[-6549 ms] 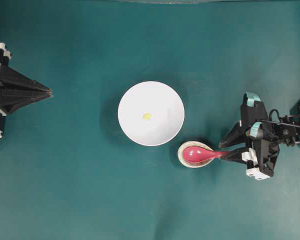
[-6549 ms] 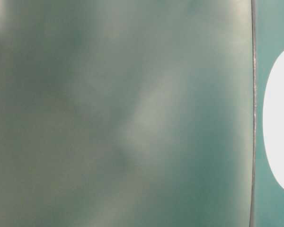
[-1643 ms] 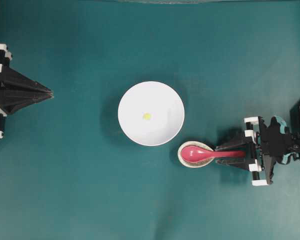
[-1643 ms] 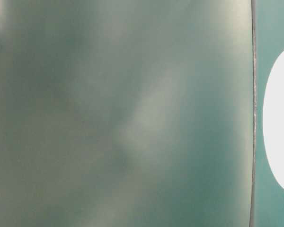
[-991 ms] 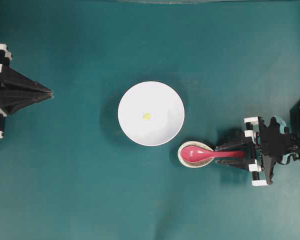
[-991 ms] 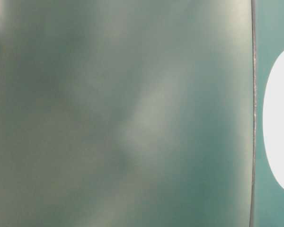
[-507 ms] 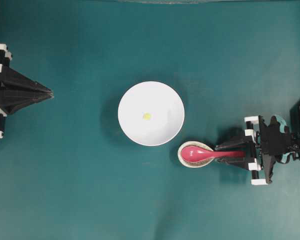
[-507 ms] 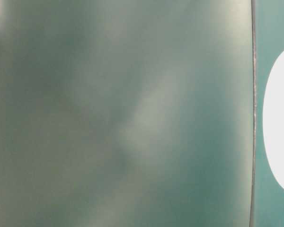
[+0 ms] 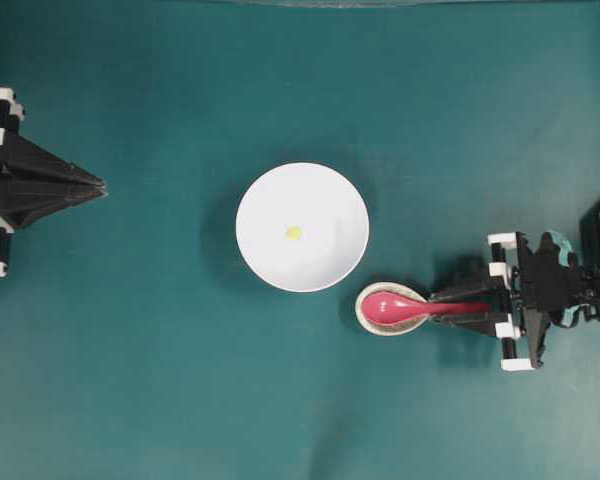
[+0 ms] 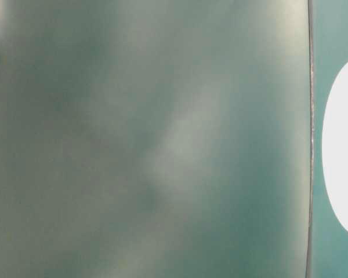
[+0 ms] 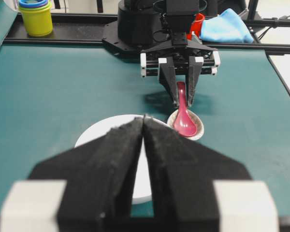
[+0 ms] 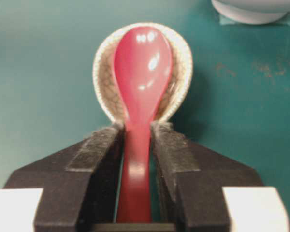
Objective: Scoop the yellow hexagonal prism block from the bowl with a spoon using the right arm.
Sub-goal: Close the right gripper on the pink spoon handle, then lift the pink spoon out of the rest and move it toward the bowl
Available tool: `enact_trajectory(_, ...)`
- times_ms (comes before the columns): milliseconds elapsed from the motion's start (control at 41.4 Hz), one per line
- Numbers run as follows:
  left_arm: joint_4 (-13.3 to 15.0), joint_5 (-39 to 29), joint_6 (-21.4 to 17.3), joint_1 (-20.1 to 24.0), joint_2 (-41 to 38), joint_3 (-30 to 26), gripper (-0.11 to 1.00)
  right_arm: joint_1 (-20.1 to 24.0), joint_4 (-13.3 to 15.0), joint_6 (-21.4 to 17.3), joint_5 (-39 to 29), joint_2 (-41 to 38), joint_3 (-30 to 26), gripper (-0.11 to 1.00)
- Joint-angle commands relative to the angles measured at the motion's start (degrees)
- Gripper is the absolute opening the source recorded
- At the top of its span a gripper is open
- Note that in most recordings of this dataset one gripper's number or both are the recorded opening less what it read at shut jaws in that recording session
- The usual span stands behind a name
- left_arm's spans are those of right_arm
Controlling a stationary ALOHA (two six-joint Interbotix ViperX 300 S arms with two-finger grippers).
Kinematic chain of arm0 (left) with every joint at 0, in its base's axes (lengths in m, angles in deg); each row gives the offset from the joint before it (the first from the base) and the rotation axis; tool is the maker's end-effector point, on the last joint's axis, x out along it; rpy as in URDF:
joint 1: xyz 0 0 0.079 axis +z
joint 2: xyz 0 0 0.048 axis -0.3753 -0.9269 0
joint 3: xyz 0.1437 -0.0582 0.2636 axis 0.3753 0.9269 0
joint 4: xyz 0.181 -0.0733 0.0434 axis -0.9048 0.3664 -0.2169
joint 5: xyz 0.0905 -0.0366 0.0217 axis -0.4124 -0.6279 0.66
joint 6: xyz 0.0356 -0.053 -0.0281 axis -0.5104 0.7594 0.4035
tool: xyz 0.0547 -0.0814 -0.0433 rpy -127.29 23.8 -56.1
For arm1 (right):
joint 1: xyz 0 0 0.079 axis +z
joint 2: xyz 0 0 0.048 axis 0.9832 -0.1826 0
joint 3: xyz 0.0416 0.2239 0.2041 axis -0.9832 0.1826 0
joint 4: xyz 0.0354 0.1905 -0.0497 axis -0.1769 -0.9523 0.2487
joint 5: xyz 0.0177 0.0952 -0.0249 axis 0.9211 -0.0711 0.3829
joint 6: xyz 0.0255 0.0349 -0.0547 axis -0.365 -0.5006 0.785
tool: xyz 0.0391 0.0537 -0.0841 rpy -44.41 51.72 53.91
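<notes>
I see the spoon handle running lengthwise between my right gripper jaws — narrowed close around it, contact uncertain — scoop pointing straight ahead.

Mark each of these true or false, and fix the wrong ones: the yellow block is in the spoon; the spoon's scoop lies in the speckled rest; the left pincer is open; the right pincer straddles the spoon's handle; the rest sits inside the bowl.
1. The yellow block is in the spoon. False: it lies in the white bowl.
2. The spoon's scoop lies in the speckled rest. True.
3. The left pincer is open. False: its jaws are shut together.
4. The right pincer straddles the spoon's handle. True: one finger on each side.
5. The rest sits inside the bowl. False: it sits on the table beside the bowl.
</notes>
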Motion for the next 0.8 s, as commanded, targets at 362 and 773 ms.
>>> enact_trajectory(362, 0.0, 0.1, 0.1, -0.1, -0.5, -1.3, 0.11, 0.3, -0.3, 0.5, 0.2, 3.1, -0.3, 0.25)
enact_trajectory(773, 0.0, 0.1, -0.4, -0.1, -0.2, -1.3, 0.11, -3.2, -0.2, 10.1, -10.4, 18.0, -0.8, 0.25)
